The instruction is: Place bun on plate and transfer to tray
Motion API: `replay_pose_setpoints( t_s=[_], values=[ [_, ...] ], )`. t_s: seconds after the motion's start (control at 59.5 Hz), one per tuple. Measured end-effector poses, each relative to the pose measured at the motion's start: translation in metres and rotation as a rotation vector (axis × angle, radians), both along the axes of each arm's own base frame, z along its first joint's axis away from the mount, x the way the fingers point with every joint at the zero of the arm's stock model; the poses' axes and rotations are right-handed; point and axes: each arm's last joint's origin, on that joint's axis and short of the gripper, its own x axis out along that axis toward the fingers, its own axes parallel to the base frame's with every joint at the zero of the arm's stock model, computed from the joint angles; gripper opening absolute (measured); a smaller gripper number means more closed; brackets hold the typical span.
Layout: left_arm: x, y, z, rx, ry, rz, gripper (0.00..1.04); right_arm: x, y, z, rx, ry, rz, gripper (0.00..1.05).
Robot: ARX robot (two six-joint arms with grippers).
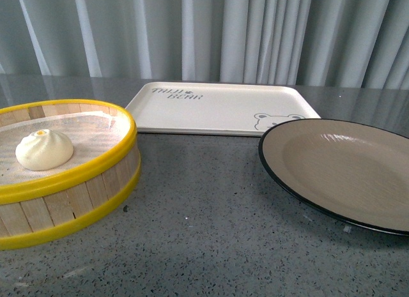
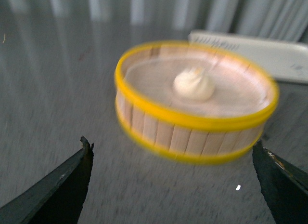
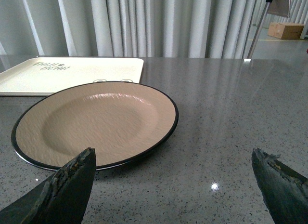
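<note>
Front view: grey speckled tabletop [image 1: 211, 214] under tray [image 1: 217, 115], pale curtains [image 1: 255, 35] behind.

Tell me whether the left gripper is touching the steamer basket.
Apart. The left wrist view shows the left gripper open, with bare table between both fingertips and the steamer basket.
</note>
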Motion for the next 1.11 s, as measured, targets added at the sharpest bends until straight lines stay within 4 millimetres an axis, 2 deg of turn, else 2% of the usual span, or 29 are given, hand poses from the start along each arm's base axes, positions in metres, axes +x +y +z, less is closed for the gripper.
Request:
replay_pose_setpoints(
  t_s=[0.151, 0.218, 0.319, 0.369, 0.42, 0.621, 0.739, 0.873, 1.108],
  values=[
    [0.029, 0.002, 0.028, -0.056, -0.001, 0.016, 0.98, 0.0, 0.0, 0.0, 0.0, 0.0, 0.001, 0.96],
    [0.051, 0.005, 0.053, -0.058, -0.066, 0.021, 0.98, 0.0, 0.0, 0.0, 0.0, 0.0, -0.001, 0.96],
    [0.097, 0.008, 0.087, -0.034, -0.11, 0.004, 0.98, 0.0, 0.0, 0.0, 0.0, 0.0, 0.0, 0.96],
    [0.111, 0.007, 0.093, -0.018, -0.096, -0.022, 0.98, 0.0, 0.0, 0.0, 0.0, 0.0, 0.0, 0.96],
    [0.139, 0.003, 0.1, 0.016, -0.055, -0.053, 0.98, 0.0, 0.0, 0.0, 0.0, 0.0, 0.0, 0.96],
    [0.192, -0.007, 0.107, 0.123, 0.076, -0.146, 0.98, 0.0, 0.0, 0.0, 0.0, 0.0, 0.0, 0.96],
    [0.21, -0.01, 0.112, 0.133, 0.167, -0.196, 0.98, 0.0, 0.0, 0.0, 0.0, 0.0, 0.0, 0.96],
    [0.212, -0.014, 0.121, 0.125, 0.256, -0.264, 0.98, 0.0, 0.0, 0.0, 0.0, 0.0, 0.0, 0.96],
    [0.218, -0.012, 0.104, 0.11, 0.379, -0.28, 0.98, 0.0, 0.0, 0.0, 0.0, 0.0, 0.0, 0.96]
  ],
)
